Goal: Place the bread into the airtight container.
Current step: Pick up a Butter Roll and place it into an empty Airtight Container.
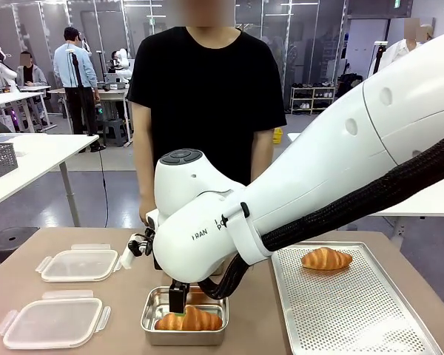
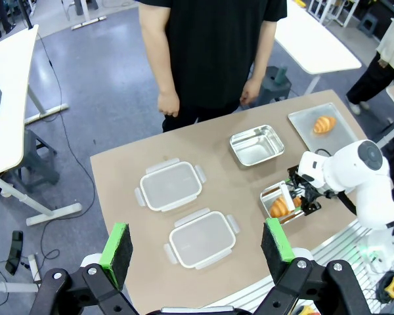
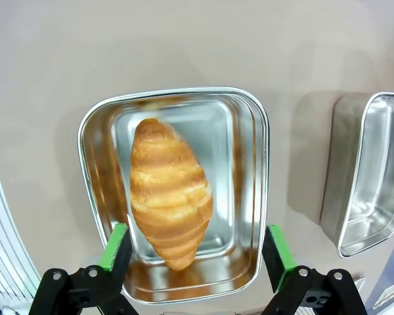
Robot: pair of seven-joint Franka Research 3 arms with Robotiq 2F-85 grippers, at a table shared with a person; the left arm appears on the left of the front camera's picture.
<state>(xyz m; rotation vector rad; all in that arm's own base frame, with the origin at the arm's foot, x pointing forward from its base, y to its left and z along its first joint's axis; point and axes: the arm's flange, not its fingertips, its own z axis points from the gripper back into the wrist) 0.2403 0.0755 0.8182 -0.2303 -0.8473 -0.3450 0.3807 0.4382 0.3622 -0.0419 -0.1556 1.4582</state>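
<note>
The croissant (image 1: 196,320) lay lengthwise left-right in the near container (image 1: 181,339); right gripper (image 3: 196,239) above it unclenched, left gripper (image 2: 200,246) likewise.

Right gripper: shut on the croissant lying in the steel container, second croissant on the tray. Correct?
No. The right gripper is open: the right wrist view shows its green pads standing apart on either side of the croissant, not touching it. The croissant does lie in the steel container, and a second croissant is on the tray.

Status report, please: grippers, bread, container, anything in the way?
Right gripper open, above the container. Left gripper open, high over the table. Croissant lying in the container; second croissant on the tray. Nothing blocking.
</note>
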